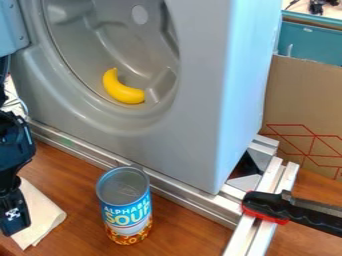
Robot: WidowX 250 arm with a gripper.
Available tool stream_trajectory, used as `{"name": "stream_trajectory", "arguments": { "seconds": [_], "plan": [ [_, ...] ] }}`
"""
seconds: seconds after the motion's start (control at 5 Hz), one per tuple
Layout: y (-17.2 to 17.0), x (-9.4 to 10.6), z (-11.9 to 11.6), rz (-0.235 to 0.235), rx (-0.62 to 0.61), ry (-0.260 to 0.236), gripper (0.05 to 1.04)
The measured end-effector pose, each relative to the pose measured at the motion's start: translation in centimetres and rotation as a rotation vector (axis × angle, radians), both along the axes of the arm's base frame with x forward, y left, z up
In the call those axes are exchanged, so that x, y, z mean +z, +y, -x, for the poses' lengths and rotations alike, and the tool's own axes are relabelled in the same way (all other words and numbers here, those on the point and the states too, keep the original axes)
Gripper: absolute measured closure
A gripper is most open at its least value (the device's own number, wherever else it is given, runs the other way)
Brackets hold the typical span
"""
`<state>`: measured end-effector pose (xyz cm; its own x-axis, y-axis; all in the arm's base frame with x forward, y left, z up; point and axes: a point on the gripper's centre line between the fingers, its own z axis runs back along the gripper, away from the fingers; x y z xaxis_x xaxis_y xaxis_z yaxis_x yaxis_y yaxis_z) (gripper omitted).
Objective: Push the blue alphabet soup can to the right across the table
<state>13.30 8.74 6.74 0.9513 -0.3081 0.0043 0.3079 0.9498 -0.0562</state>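
Cam view: tool point(15, 219) is at the view's L edge, low down, hanging over or next to the pale cloth point(41, 216); can't tell if it's released or clenched, nor if it touches the cloth. Cloth lies flat on the bench point(184, 231), bottom L, partly hidden by the tool. Bench is reddish-brown wood w/ visible grain & a slight sheen.

Soup can point(124, 206) stands upright on the bench, R of the cloth & well apart from it, in front of a long silver rail point(177, 192). Blue & white label, orange-yellow at the btm, bare metal top.

Behind the rail is a big grey unit point(200, 100) w/ a deep round opening; yellow banana point(123, 92) lies in the lower part of it, curved, one end up. Blue-grey panel point(10, 27) at upper L.

Lower R: clamp point(294, 210) w/ black body & red trim, lying across pale metal bars point(257, 225) by the unit's corner. Room beyond: brown cardboard point(304, 100) w/ red lines on the R, teal bin point(310, 42) behind it, small dark items point(316, 6) at top R on a light surface.
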Motion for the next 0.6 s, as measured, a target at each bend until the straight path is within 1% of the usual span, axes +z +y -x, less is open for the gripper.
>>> {"name": "stream_trajectory", "arguments": {
  "seconds": [0.2, 0.4, 0.6],
  "plan": [
    [0.0, -0.1, 0.1, 0.004, -0.002, 0.006, 0.083],
    [1.7, 0.4, -2.6, -0.028, 0.071, -0.052, 0.083],
    [2.4, 0.6, -4.9, -0.075, 0.137, -0.081, 0.083]
  ]
}}
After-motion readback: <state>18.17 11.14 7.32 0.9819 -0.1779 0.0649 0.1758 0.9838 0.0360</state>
